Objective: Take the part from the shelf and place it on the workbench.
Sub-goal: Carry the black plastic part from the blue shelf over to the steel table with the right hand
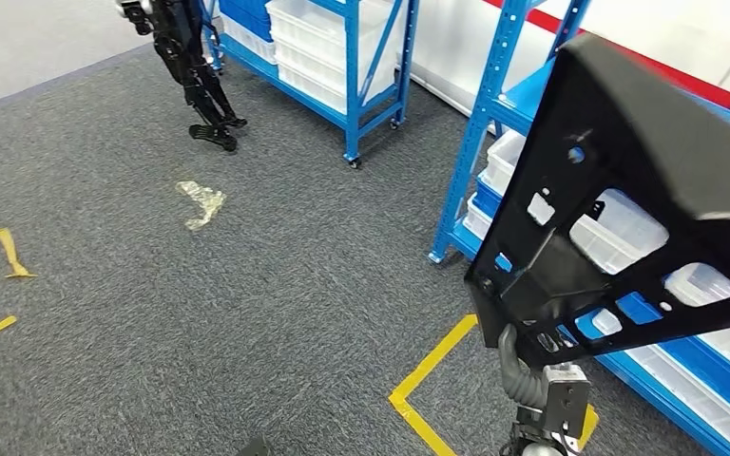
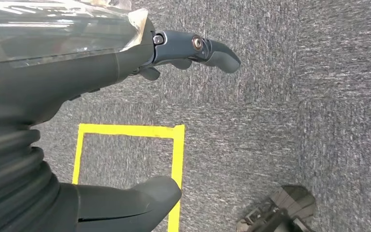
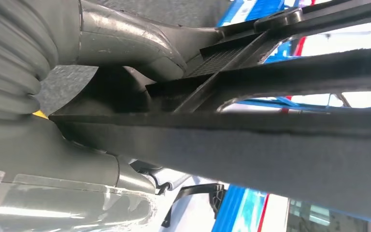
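Beside the blue shelf [image 1: 494, 104], my right hand [image 1: 532, 380] grips the black part [image 1: 627, 190] (already off the rack); left hand [image 2: 125, 63] empty, fingers apart; workbench placement remains

No readable text, labels, brands or numbers — none on shelves, bins, floor or part
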`<state>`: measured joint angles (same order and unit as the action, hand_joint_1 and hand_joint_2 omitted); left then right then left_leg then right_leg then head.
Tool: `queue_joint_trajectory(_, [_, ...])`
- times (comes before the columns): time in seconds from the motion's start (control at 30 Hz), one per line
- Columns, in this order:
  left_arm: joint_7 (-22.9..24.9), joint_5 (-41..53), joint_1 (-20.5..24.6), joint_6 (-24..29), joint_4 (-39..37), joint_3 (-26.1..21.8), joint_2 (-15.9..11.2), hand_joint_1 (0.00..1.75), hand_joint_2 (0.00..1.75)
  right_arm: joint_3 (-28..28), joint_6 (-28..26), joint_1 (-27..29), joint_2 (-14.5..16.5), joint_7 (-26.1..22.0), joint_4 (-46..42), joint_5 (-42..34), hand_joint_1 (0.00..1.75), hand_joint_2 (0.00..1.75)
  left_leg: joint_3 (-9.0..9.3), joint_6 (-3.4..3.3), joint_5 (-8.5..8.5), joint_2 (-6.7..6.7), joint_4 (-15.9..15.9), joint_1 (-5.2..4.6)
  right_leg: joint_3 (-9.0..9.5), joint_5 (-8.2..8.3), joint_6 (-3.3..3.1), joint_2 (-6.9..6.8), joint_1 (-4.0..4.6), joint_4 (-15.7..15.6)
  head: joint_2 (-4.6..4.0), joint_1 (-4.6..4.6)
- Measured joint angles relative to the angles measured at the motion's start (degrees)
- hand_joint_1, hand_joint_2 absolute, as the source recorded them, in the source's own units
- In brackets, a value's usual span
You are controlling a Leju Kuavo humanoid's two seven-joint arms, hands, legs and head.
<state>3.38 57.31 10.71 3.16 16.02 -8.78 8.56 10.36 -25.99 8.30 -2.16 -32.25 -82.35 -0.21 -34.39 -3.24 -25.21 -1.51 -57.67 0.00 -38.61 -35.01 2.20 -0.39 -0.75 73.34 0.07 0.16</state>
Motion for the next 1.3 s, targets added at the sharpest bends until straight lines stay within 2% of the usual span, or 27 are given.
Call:
queue_joint_trajectory(0.03, [0.02, 0.07, -0.01, 0.04, -0.04, 0.18, 0.13, 0.0, 1.75, 0.17, -0.87, 0.44, -0.45, 0.01, -0.05, -0.47, 1.75, 1.75, 0.0, 0.0, 0.0, -0.59, -0.03, 0.02, -0.49, 0.15, 0.31, 0.13, -0.04, 0.7, 0.0, -0.01])
queue_joint_trajectory(0.07, [0.04, 0.1, -0.03, 0.13, -0.08, 0.34, 0.2, 0.0, 1.75, 0.4, -1.78, 0.86, -0.85, 0.01, -0.16, -0.92, 1.75, 1.75, 0.03, 0.02, 0.0, -1.17, -0.07, 0.08, 0.25, 1.25, 0.78, 0.22, -0.15, -1.09, 0.0, -0.01])
queue_joint_trajectory(0.13, [0.11, 0.14, -0.04, 0.49, -0.19, 0.67, 0.39, 0.0, 1.75, 0.99, -3.37, 1.54, -1.57, 0.01, -0.65, -1.47, 1.75, 1.75, 0.05, 0.27, -0.05, -2.28, -0.28, 0.13, 3.87, 4.53, 1.76, 1.05, -0.59, -8.98, 0.0, 0.0])
queue_joint_trajectory(0.17, [0.17, 0.15, -0.05, 0.69, -0.25, 0.86, 0.5, 0.0, 1.75, 1.31, -3.89, 1.76, -1.8, 0.01, -0.94, -1.61, 1.75, 1.75, -0.03, 0.51, -0.13, -2.74, -0.45, 0.03, 5.56, 5.79, 1.87, 1.55, -0.75, -12.39, 0.0, -0.02])
queue_joint_trajectory(0.23, [0.34, 0.21, -0.1, 0.99, -0.39, 1.19, 0.64, 0.0, 1.75, 1.96, -4.64, 2.04, -2.04, 0.03, -1.45, -1.72, 1.75, 1.75, -0.3, 1.15, -0.12, -3.35, -0.62, -0.17, 6.91, 6.74, 1.33, 2.15, -0.73, -15.18, 0.0, -0.09])
queue_joint_trajectory(0.3, [0.49, 0.42, -0.19, 1.1, -0.51, 1.37, 0.7, 0.0, 1.75, 2.47, -5.06, 2.19, -2.11, 0.07, -1.89, -1.75, 1.75, 1.75, -0.48, 1.68, -0.03, -3.6, -0.58, -0.06, 6.9, 7.03, 0.49, 1.59, -0.67, -15.16, 0.0, -0.13])
queue_joint_trajectory(0.37, [0.55, 0.59, -0.22, 1.1, -0.58, 1.51, 0.8, 0.0, 1.75, 2.82, -5.23, 2.23, -2.15, 0.09, -2.4, -1.72, 1.75, 1.75, -1.3, 2.2, -1.31, -2.05, -2.29, 0.04, 6.97, 7.2, -0.34, 0.95, -0.86, -15.27, 0.0, -0.19])
queue_joint_trajectory(0.43, [0.6, 0.62, -0.12, 1.1, -0.64, 1.67, 0.93, 0.0, 1.75, 3.01, -5.32, 2.41, -2.22, 0.1, -2.84, -1.7, 1.75, 1.75, -4.24, 2.68, -4.8, 0.26, -8.6, 0.16, 7.01, 7.17, -1.12, 0.09, -0.75, -15.32, 0.0, -0.29])
queue_joint_trajectory(0.47, [0.63, 0.63, -0.1, 1.1, -0.69, 1.75, 0.99, 0.0, 1.75, 3.04, -5.37, 2.55, -2.24, 0.12, -2.93, -1.69, 1.75, 1.75, -6.21, 2.86, -6.63, 0.85, -12.73, 0.27, 7.0, 7.12, -1.39, -0.43, -0.6, -15.32, 0.0, -0.33])
queue_joint_trajectory(0.5, [0.66, 0.63, -0.12, 1.09, -0.75, 1.86, 1.02, 0.0, 1.75, 3.07, -5.44, 2.68, -2.25, 0.14, -2.99, -1.69, 1.75, 1.75, -7.73, 2.95, -7.7, 1.05, -15.95, 0.35, 6.99, 7.09, -1.46, -0.92, -0.47, -15.31, 0.0, -0.34])
queue_joint_trajectory(0.53, [0.68, 0.63, -0.16, 1.09, -0.8, 1.96, 1.04, 0.0, 1.75, 3.09, -5.5, 2.77, -2.25, 0.16, -3.02, -1.69, 1.75, 1.75, -8.31, 2.96, -7.67, 1.15, -17.14, 0.39, 6.99, 7.07, -1.48, -1.4, -0.38, -15.31, 0.0, -0.34])
queue_joint_trajectory(0.57, [0.71, 0.63, -0.2, 1.08, -0.85, 2.04, 1.04, 0.0, 1.75, 3.12, -5.56, 2.82, -2.25, 0.18, -3.04, -1.69, 1.75, 1.75, -7.84, 2.89, -6.7, 1.26, -16.21, 0.41, 7.02, 7.05, -1.49, -1.86, -0.33, -15.31, 0.0, -0.34])
queue_joint_trajectory(0.63, [0.79, 0.63, -0.14, 1.08, -0.87, 2.13, 1.03, 0.0, 1.75, 3.19, -5.67, 2.83, -2.25, 0.19, -3.19, -1.69, 1.75, 1.75, -3.98, 2.44, -3.3, 2.46, -8.77, 0.32, 7.15, 6.97, -1.45, -2.65, -0.24, -15.3, 0.0, -0.34])
queue_joint_trajectory(0.7, [0.9, 0.64, 0.1, 1.08, -0.87, 2.22, 1.05, 0.0, 1.75, 3.24, -5.9, 2.86, -2.26, 0.27, -3.43, -1.64, 1.75, 1.75, -0.67, 1.94, -1.5, 3.97, -2.4, -0.14, 7.2, 6.78, -1.16, -3.34, 0.16, -15.26, 0.0, -0.32])
queue_joint_trajectory(0.73, [0.96, 0.64, 0.19, 1.08, -0.87, 2.31, 1.06, 0.0, 1.75, 3.27, -6.06, 2.89, -2.27, 0.4, -3.54, -1.59, 1.75, 1.75, -0.09, 1.73, -1.42, 4.29, -1.11, -0.41, 7.23, 6.7, -0.92, -3.71, 0.3, -15.27, 0.0, -0.3])
queue_joint_trajectory(0.8, [1.04, 0.65, 0.2, 1.1, -0.87, 2.48, 1.02, 0.0, 1.75, 3.42, -6.29, 2.98, -2.29, 0.71, -3.75, -1.44, 1.75, 1.75, 0.04, 1.23, -1.27, 3.33, -0.77, -0.7, 7.36, 6.58, -0.37, -4.46, 0.39, -15.37, 0.0, -0.26])
queue_joint_trajectory(0.83, [1.05, 0.64, 0.13, 1.17, -0.88, 2.54, 1.02, 0.0, 1.75, 3.52, -6.32, 3.03, -2.29, 0.82, -3.87, -1.36, 1.75, 1.75, 0.28, 0.9, -1.06, 2.85, -0.45, -0.67, 7.3, 6.3, -0.11, -4.28, 0.29, -15.07, 0.0, -0.26])
queue_joint_trajectory(0.9, [1.03, 0.56, 0.08, 1.47, -0.89, 2.61, 1.06, 0.0, 1.75, 3.74, -6.18, 3.11, -2.25, 0.9, -4.08, -1.07, 1.75, 1.75, 0.83, 0.2, -0.52, 1.97, 0.16, -0.33, 5.84, 4.4, -0.03, -2.49, 0.2, -11.71, 0.0, -0.21])
queue_joint_trajectory(0.97, [0.8, 0.15, -0.1, 1.92, -0.92, 2.64, 1.16, 0.0, 1.75, 3.94, -5.7, 3.1, -2.24, 0.99, -4.01, -0.75, 1.75, 1.75, 0.75, -0.08, -0.33, 1.0, 0.25, -0.17, 2.32, 1.33, -0.33, -0.51, 0.05, -4.37, 0.0, -0.15])
queue_joint_trajectory(1.0, [0.59, -0.17, -0.33, 2.2, -0.95, 2.64, 1.17, 0.0, 1.75, 4.07, -5.3, 3.03, -2.25, 1.04, -3.9, -0.61, 1.75, 1.75, 0.71, -0.08, -0.32, 0.43, 0.23, -0.16, 0.6, 0.29, -0.27, -0.15, 0.02, -1.01, 0.0, -0.13])
queue_joint_trajectory(1.03, [0.35, -0.5, -0.63, 2.45, -0.98, 2.64, 1.14, 0.0, 1.75, 4.22, -4.92, 2.87, -2.24, 1.07, -3.76, -0.46, 1.75, 1.75, 0.69, -0.07, -0.32, -0.12, 0.21, -0.15, -0.4, 0.01, -0.02, -0.01, -0.04, 0.76, 0.0, -0.14])
queue_joint_trajectory(1.07, [0.14, -0.79, -0.93, 2.69, -1.03, 2.64, 1.08, 0.0, 1.75, 4.37, -4.53, 2.61, -2.23, 1.09, -3.61, -0.34, 1.75, 1.75, 0.7, -0.03, -0.32, -0.69, 0.17, -0.11, -0.35, 0.66, 0.42, 0.05, -0.15, 0.29, 0.0, -0.15])
queue_joint_trajectory(1.1, [-0.03, -1.02, -1.19, 2.86, -1.08, 2.64, 1.03, 0.0, 1.75, 4.5, -4.18, 2.25, -2.21, 1.11, -3.44, -0.22, 1.75, 1.75, 0.73, 0.05, -0.34, -1.29, 0.08, -0.02, 0.82, 2.16, 1.01, 0.22, -0.34, -2.46, 0.0, -0.15])
queue_joint_trajectory(1.13, [-0.14, -1.22, -1.36, 2.97, -1.13, 2.64, 1.0, 0.0, 1.75, 4.61, -3.92, 1.85, -2.19, 1.14, -3.27, -0.11, 1.75, 1.75, 0.71, 0.24, -0.41, -1.91, -0.08, 0.06, 2.74, 3.98, 1.61, 0.82, -0.65, -6.68, 0.0, -0.14])
queue_joint_trajectory(1.17, [-0.2, -1.41, -1.45, 3.07, -1.19, 2.64, 0.99, 0.0, 1.75, 4.71, -3.62, 1.42, -2.16, 1.17, -3.05, -0.03, 1.75, 1.75, 0.61, 0.56, -0.51, -2.53, -0.33, 0.02, 4.52, 5.4, 1.91, 1.58, -0.81, -10.51, 0.0, -0.12])
queue_joint_trajectory(1.23, [-0.26, -1.82, -1.63, 3.27, -1.29, 2.63, 0.94, 0.0, 1.75, 5.0, -2.81, 0.61, -2.12, 1.2, -2.56, 0.1, 1.75, 1.75, 0.25, 1.27, -0.58, -3.54, -0.68, -0.09, 6.58, 6.75, 1.6, 2.53, -0.98, -14.64, 0.0, -0.14])
queue_joint_trajectory(1.3, [-0.28, -2.49, -2.03, 3.56, -1.43, 2.49, 0.86, 0.0, 1.75, 5.38, -1.59, -0.49, -2.11, 1.13, -1.77, 0.13, 1.75, 1.75, -0.01, 1.89, -0.39, -4.16, -0.58, 0.01, 6.72, 6.92, 0.69, 2.01, -0.83, -14.74, 0.0, -0.19])
